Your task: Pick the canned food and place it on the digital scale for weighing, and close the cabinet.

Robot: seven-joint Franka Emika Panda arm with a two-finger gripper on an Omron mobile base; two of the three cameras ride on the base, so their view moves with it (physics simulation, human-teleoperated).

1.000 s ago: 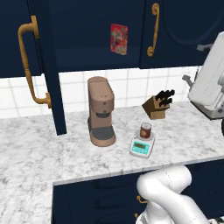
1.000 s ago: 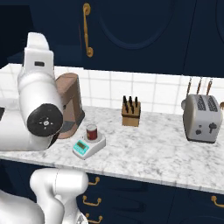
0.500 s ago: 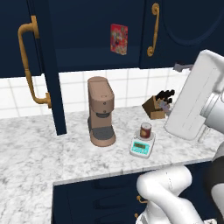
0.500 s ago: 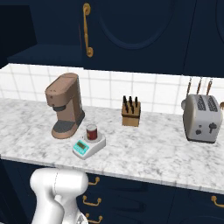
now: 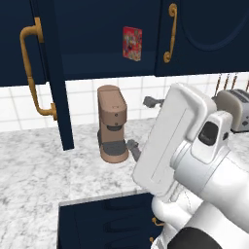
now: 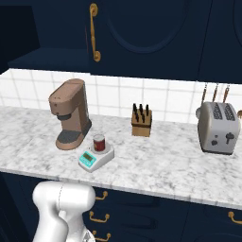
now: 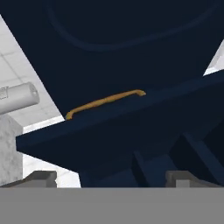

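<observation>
The can (image 6: 99, 142) stands upright on the round platter of the scale (image 6: 96, 157), near the front edge of the marble counter (image 6: 156, 163) and just in front and to the right of the brown coffee machine (image 6: 72, 113) in the right base view. A wooden knife block (image 6: 142, 122) sits toward the back edge of the counter at its middle, and a silver toaster (image 6: 217, 126) stands well apart toward the right end.

The white arm (image 5: 194, 160) is raised high in the left base view, its broad upper link tilted across the right half of the frame and hiding the scale there; the coffee machine (image 5: 112, 124) shows beside it. The gripper (image 7: 111, 177) points sideways, to the left, toward the open cabinet (image 7: 127, 52) door: in the hand view its two dark fingertips (image 7: 41, 178) sit wide apart with nothing between them, aimed at the navy door face and its curved brass handle (image 7: 105, 103), with the free edge of the open door running across below. The fingers are clear of the door and the handle.

One cabinet door (image 5: 53, 73) stands open, swung outward edge-on at the left of the left base view, with its long brass handle (image 5: 36, 73) facing left. Inside the open cabinet a flat red printed box (image 5: 132, 43) shows against the dark interior. The neighbouring door (image 5: 204, 34) on the right is shut.
</observation>
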